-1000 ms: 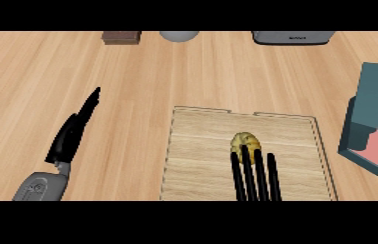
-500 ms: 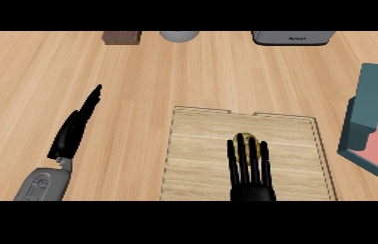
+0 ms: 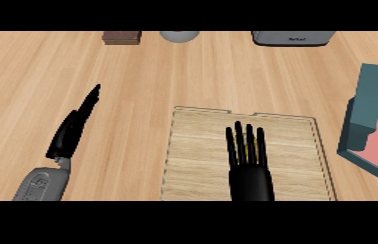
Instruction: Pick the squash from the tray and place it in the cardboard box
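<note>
Counter (image 3: 184, 73): pale wood planks fill the view; everything else rests on it or hangs over it.

Tray (image 3: 199, 158): a light wooden tray with a thin raised rim, lying flat at lower centre-right. Its near edge is cut off by the bottom of the view, and the right hand covers much of its middle.

Box (image 3: 362, 133): a teal-walled container with a pinkish inside, at the right edge, just beside the tray's right rim. Only its left part shows; the rest is cut off, so its full shape cannot be made out.

Left hand (image 3: 70, 133): over bare counter at the left, well apart from the tray. Seen edge-on, fingers straight and pointing away, holding nothing. Its grey forearm enters at the lower left corner.

Right hand (image 3: 249, 175): over the tray's middle, fingers straight, spread a little, pointing away, not curled round anything. Its wrist is cut off at the bottom.

Squash (image 3: 255, 145): on the tray, almost wholly hidden under the right hand's fingers. Only thin yellow slivers show in the gaps between them. Whether the fingers touch it cannot be told.

Grey appliance (image 3: 291, 38): at the far edge, right of centre; its top is cut off.

Grey round thing (image 3: 179, 36): at the far edge, centre; only its lower half shows.

Brown block (image 3: 122, 37): at the far edge, left of the round thing; partly cut off.
</note>
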Tool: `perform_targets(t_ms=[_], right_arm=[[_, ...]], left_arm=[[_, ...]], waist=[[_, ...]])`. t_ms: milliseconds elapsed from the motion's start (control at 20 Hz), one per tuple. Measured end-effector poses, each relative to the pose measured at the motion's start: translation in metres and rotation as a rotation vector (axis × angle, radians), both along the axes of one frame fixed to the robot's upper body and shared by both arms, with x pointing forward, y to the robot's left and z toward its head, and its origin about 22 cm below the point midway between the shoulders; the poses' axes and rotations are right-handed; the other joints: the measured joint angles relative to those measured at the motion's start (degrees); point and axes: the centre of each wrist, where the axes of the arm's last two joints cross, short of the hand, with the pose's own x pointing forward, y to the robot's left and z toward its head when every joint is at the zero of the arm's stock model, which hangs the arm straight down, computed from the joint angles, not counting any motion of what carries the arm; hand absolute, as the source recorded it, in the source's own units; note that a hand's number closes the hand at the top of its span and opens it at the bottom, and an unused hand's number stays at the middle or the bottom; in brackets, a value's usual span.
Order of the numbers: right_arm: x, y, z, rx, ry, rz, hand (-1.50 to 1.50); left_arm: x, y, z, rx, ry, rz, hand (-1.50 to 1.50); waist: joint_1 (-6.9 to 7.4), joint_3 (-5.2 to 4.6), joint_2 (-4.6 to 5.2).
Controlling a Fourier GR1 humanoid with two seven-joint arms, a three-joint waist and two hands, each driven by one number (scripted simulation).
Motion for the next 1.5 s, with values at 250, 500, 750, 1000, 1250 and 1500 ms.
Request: perform_targets(t_ms=[250,500,750,1000,1250,1500], right_arm=[[0.014,-0.002,-0.003,0.008,0.027,-0.010,-1.50],[0.017,-0.002,-0.008,0.009,0.036,-0.007,-1.50],[0.025,-0.011,-0.011,0.023,0.052,-0.006,1.50],[0.029,-0.006,-0.014,-0.049,-0.035,0.049,1.50],[0.031,-0.003,-0.016,-0.094,-0.134,0.100,1.50],[0.030,-0.003,-0.014,-0.138,-0.229,0.127,1.50]], left_arm=[[-0.006,-0.003,0.006,-0.005,0.003,-0.007,0.00],[-0.006,-0.001,0.005,0.005,0.004,-0.005,0.00],[-0.007,0.001,0.005,0.000,0.009,-0.007,0.00],[-0.007,-0.007,0.000,-0.006,0.005,-0.008,0.00],[-0.007,0.001,0.002,-0.003,0.002,-0.009,0.00],[-0.005,-0.001,0.000,-0.006,0.000,-0.008,0.00]], waist=[[0.02,-0.09,-0.05],[-0.08,-0.18,-0.11],[0.00,-0.19,-0.22],[0.13,-0.21,-0.35],[0.14,-0.16,-0.36],[-0.06,-0.06,-0.16]])
